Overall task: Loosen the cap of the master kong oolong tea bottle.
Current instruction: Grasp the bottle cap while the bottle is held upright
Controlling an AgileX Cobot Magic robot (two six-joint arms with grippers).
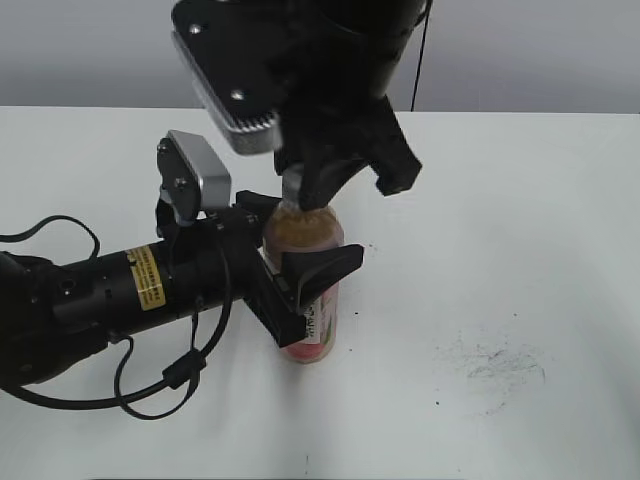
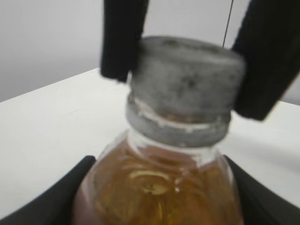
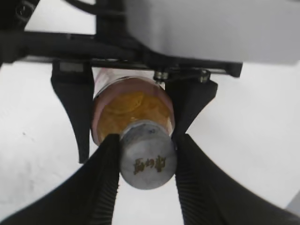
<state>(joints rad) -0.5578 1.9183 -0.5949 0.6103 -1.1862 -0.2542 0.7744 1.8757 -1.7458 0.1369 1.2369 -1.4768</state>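
Your white counter [image 1: 520, 200] fills the exterior view, bare apart from a patch of dark scuff marks [image 1: 495, 365] toward its right side. Near the middle stands the master kong oolong tea bottle [image 1: 318, 300], upright, its long axis vertical and its neck pointing straight up. You can see amber tea through the clear shoulder, and a pink label with a white strip of characters lower on the body.

Your left arm lies low across the counter from the left, and the left gripper [image 1: 290, 262] is clamped around the bottle's body just under the shoulder, one finger on either side (in the left wrist view the dark fingers [image 2: 51, 201] hug both flanks of the tea-filled shoulder).

Your right arm comes down from above. The right gripper [image 3: 145, 161] is clenched on the cap [image 3: 147, 161], its ribbed fingers [image 3: 105, 178] pressed against opposite sides.

The cap itself is small, round and grey-white, sits on the neck above a matching collar ring, and carries a small dark mark on its top face.
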